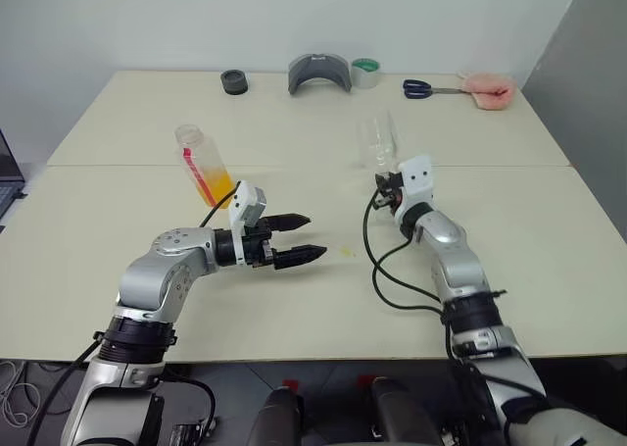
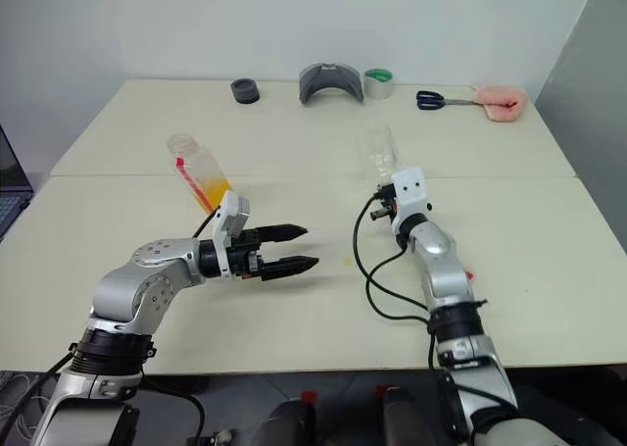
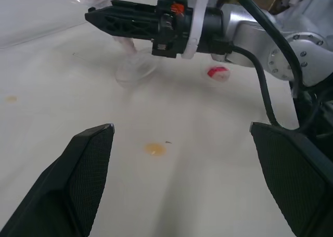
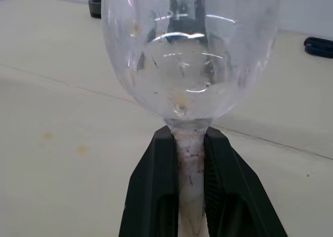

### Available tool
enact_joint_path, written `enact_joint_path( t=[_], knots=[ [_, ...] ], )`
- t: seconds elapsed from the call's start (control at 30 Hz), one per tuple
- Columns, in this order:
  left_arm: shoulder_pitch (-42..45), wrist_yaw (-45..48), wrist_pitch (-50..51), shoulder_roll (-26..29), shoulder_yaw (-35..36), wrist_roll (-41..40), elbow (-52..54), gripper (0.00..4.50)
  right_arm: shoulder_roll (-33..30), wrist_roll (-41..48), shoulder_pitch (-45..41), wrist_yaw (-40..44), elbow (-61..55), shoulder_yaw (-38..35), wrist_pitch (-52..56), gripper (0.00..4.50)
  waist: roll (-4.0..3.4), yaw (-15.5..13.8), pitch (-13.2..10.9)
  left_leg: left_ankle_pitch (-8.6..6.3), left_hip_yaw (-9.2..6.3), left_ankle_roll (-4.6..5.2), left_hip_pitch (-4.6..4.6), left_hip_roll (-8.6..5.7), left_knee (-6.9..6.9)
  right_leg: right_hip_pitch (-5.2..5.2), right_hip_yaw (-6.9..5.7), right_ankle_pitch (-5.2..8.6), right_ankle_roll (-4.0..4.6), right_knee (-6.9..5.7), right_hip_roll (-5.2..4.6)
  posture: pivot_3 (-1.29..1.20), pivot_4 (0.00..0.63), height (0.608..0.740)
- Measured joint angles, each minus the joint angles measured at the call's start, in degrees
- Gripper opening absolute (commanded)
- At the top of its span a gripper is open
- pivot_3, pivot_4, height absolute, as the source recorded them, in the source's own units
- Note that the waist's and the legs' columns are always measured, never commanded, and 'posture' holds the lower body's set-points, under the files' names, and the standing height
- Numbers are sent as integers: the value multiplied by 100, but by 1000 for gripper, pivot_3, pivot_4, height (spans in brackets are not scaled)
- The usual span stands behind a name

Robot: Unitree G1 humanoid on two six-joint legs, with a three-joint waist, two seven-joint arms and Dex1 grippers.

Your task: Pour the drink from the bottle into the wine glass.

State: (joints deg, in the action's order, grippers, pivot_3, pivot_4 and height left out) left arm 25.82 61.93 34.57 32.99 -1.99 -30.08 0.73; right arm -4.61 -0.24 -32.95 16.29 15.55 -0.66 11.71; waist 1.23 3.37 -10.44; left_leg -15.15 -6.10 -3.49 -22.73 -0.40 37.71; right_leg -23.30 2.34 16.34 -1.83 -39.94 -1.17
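A: Where is open room?
B: Mid-surface [image 1: 549, 270]; clutter lines the 12 o'clock edge.
A: Counts?
B: One bottle [image 1: 204, 167] at 10 o'clock beyond the spread, empty left end effector [image 1: 306, 238]; one wine glass [image 1: 378, 140], stem pinched by the right end effector [image 4: 191, 159].

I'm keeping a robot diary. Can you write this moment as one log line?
right gripper: shut on wine glass stem | left gripper: open, empty | bottle: uncapped, on table
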Motion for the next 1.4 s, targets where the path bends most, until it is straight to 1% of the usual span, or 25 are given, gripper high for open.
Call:
enact_joint_path(
  t=[0.2, 0.37, 0.6, 0.73, 0.8, 0.9, 1.03, 1.27, 1.4],
  knots=[
    [-29, 5, 12, 41, -9, 6, 103, 4500, 44, 127, 539, -53, -819, 92, 316, 288, 1, -10, 2, 0, 0, 0, 6, 1, -1, 5, 0, 1, 0, 0, 2, 0, 150, 740],
    [-45, -57, -138, 56, -8, 115, 106, 4500, 37, 164, 727, -48, -1126, 177, 462, 287, 1, -11, 3, 0, 2, 1, 11, 2, -3, 7, 0, 1, 0, 1, 3, 0, 150, 740],
    [-239, -617, -855, -137, 160, 433, 107, 4500, -27, 249, 1119, 21, -1567, 260, 633, 271, 3, -8, 8, -1, 6, 1, 21, 6, -8, 10, 5, 1, 0, 1, 3, 0, 150, 740],
    [-358, -953, -1035, -224, 309, 484, 176, 4500, 75, 327, 1039, 24, -1501, 263, 597, 270, 5, 16, 9, -1, 15, 1, 31, 9, -17, 11, 13, 1, 0, 1, 7, 0, 150, 740],
    [-393, -1152, -1060, -291, 413, 486, 247, 4500, 142, 334, 877, 9, -1290, 268, 502, 270, 5, 29, 9, -1, 17, 1, 34, 11, -22, 11, 14, 1, 0, 0, 9, 0, 150, 740],
    [-562, -1343, -989, -237, 599, 452, 507, 4500, 277, 363, 561, 12, -826, 288, 263, 270, 5, 88, 8, 0, 21, 1, 37, 14, -31, 9, 17, 1, 0, 0, 10, 0, 150, 740],
    [-774, -1516, -851, -31, 833, 391, 852, 4500, 401, 362, -61, 117, 172, 378, -323, 270, 4, 129, 6, 2, 19, 0, 40, 12, -54, 4, 15, 1, 1, 2, 9, 0, 150, 740],
    [-822, -1750, -750, 224, 1164, 346, 985, 4500, 827, 391, -1303, 282, 2175, 361, -1589, 270, 4, 139, 5, 3, 19, -1, 41, 10, -65, 2, 14, 1, 3, 8, 5, 0, 150, 740],
    [-833, -1794, -726, 235, 1250, 330, 1051, 4500, 1080, 444, -1606, 368, 3101, 288, -2087, 270, 4, 139, 5, 3, 19, -3, 41, 9, -66, 2, 14, 1, 4, 8, 4, 0, 150, 740]
  ],
)
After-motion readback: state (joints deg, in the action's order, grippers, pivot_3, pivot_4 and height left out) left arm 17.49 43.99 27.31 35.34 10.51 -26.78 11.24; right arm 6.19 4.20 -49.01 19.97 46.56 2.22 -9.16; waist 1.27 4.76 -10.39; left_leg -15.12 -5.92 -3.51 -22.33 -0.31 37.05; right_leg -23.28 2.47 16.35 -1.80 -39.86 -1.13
